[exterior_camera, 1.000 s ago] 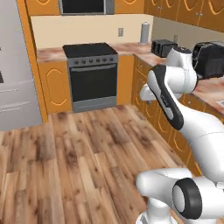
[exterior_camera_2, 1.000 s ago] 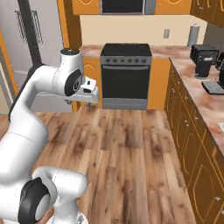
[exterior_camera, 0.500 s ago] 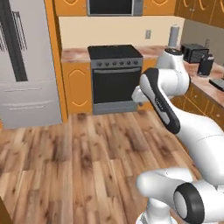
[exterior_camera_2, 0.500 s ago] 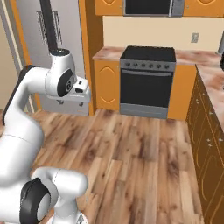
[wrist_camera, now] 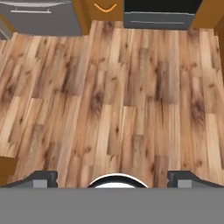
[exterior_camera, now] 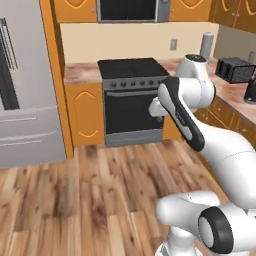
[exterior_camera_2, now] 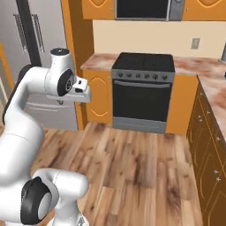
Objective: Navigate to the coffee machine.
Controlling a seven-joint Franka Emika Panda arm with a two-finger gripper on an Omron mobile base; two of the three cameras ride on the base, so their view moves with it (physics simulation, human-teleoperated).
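Mobile base in mid-kitchen, squarely facing the black range (exterior_camera: 131,100), with the microwave (exterior_camera: 132,9) above it and the stainless refrigerator (exterior_camera: 25,100) to the left. The arm is folded in front of the base. The end effector (wrist_camera: 114,178) points down at the plank floor (wrist_camera: 131,87), its fingertips (wrist_camera: 41,177) set wide apart with nothing between them: fully open and carrying nothing.

The right-hand bench (exterior_camera: 231,91) runs away along the right margin of the left base view. It carries an upright grey cylinder, probably a paper-towel roll (exterior_camera: 207,45), then the low black two-slot toaster (exterior_camera: 234,69). Just beyond that is a small dark object (exterior_camera: 251,89), cut by the picture edge and too truncated to identify.

The coffee machine cannot be placed with certainty from these views. It is judged to stand further along that right-hand bench, past the toaster.

Progress: the base is inside the kitchen and near the correct bench, but it is oriented toward the range rather than the target. By this reading, what remains is a turn to the right and a short drive. That should bring the tall boxy machine and its drip tray directly ahead and close to the base.
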